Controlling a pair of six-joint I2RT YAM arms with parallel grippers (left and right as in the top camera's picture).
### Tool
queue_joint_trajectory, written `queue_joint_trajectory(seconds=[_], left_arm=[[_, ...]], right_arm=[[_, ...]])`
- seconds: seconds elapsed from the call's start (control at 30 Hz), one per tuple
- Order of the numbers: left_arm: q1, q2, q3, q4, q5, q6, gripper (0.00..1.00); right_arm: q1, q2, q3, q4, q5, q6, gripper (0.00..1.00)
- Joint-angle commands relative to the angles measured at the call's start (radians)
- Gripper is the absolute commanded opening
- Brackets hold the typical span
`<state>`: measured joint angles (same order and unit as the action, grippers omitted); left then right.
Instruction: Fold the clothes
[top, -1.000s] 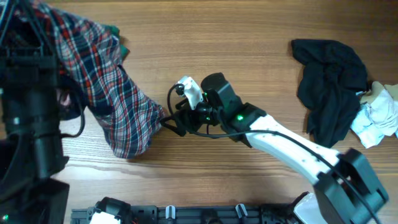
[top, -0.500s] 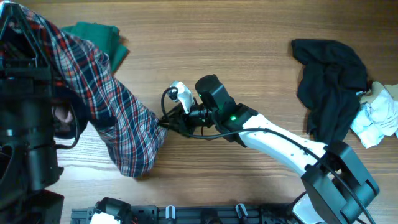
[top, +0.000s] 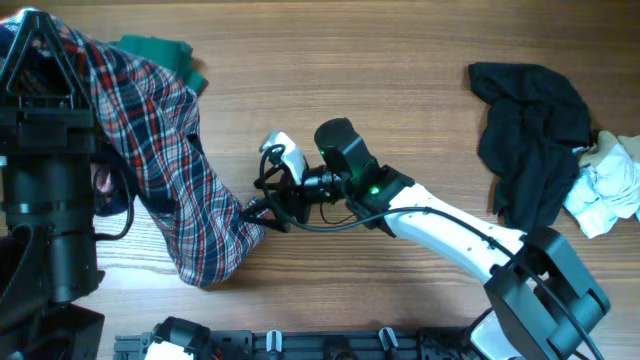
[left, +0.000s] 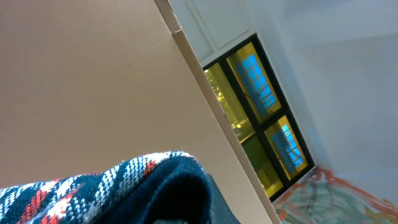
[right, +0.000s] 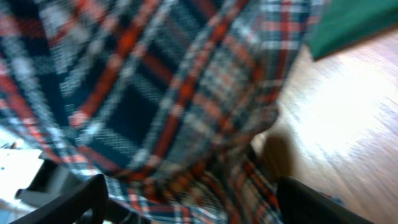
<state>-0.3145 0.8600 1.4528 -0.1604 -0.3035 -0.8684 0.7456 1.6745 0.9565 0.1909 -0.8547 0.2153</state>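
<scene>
While I look through the right wrist camera, the right gripper (right: 199, 193) has its two dark fingers (right: 93, 196) spread wide at the bottom corners of the view, and plaid shirt (right: 155, 93) cloth fills the space between and ahead of them; I cannot tell whether either finger touches it. From overhead, that gripper (top: 252, 212) sits right at the lower edge of the shirt (top: 170, 160), where the cloth hangs above the wooden table (top: 380, 80). From there the shirt rises up and to the left, hanging from my left gripper. The left gripper is clamped shut. The left wrist camera points upward and shows only a fold of the shirt (left: 124, 180) along its bottom edge. A green cloth (top: 160, 52) lies on the table just beyond the shirt's upper edge. Well apart, on the far right, a black garment (top: 530, 130) lies crumpled, with a pale cloth (top: 605, 185) touching its right side.
</scene>
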Motion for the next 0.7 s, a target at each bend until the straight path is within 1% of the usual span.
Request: queue_joint_trajectory(seconds=[0.0, 0.1, 0.13, 0.17, 0.2, 0.23, 0.27, 0.33, 0.43, 0.47, 0.6, 0.67], left_arm=[[0.005, -0.010, 0.029, 0.024, -0.020, 0.028, 0.04], [0.004, -0.010, 0.029, 0.025, -0.049, 0.028, 0.04], [0.004, -0.010, 0.029, 0.025, -0.049, 0.027, 0.04], [0.004, -0.010, 0.029, 0.025, -0.049, 0.027, 0.04], [0.004, -0.010, 0.029, 0.025, -0.049, 0.027, 0.04], [0.004, -0.010, 0.029, 0.025, -0.049, 0.027, 0.04], [0.005, -0.010, 0.029, 0.024, -0.049, 0.028, 0.04], [0.005, -0.013, 0.029, 0.024, -0.050, 0.041, 0.04], [0.005, -0.016, 0.029, 0.001, -0.050, 0.055, 0.04], [0.005, -0.016, 0.029, -0.019, -0.050, 0.055, 0.04], [0.005, -0.016, 0.029, -0.137, -0.085, 0.062, 0.04], [0.004, -0.016, 0.029, -0.199, -0.100, 0.119, 0.04]], right_arm=[[0.031, 0.004, 0.000, 0.043, -0.123, -0.033, 0.90], [0.050, 0.004, 0.000, 0.071, -0.134, -0.029, 0.86], [0.060, 0.004, 0.000, 0.069, -0.123, -0.028, 0.79], [0.066, 0.004, 0.000, 0.065, -0.106, -0.027, 0.70], [0.070, 0.004, 0.000, 0.056, -0.079, -0.016, 0.56], [0.072, 0.004, 0.000, 0.031, -0.023, -0.002, 0.23], [0.068, 0.004, 0.000, -0.005, 0.033, -0.002, 0.06], [0.028, 0.004, 0.001, -0.059, 0.098, -0.006, 0.04], [-0.071, -0.002, 0.008, -0.117, 0.107, -0.036, 0.04], [-0.138, -0.011, 0.023, -0.161, 0.096, -0.068, 0.04], [-0.256, -0.042, 0.103, -0.330, 0.097, -0.161, 0.04], [-0.292, -0.065, 0.161, -0.453, 0.127, -0.218, 0.04]])
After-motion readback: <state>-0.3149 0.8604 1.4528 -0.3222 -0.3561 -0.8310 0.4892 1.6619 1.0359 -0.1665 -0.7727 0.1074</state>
